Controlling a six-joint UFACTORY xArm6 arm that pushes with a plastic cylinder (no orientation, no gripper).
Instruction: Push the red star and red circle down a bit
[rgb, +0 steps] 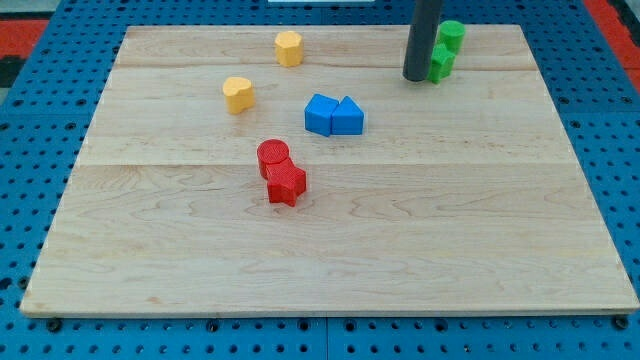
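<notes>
The red circle (273, 156) and the red star (286, 184) sit touching each other near the board's middle, the star just below and right of the circle. My tip (417, 76) is near the view's top right, just left of two green blocks, far up and right of the red pair.
Two blue blocks (333, 115) sit touching, up and right of the red pair. A yellow block (238, 94) lies up-left and another yellow block (289, 47) near the top. A green block (442, 63) and a second green block (451, 35) stand at the top right. The wooden board (450, 250) rests on blue pegboard.
</notes>
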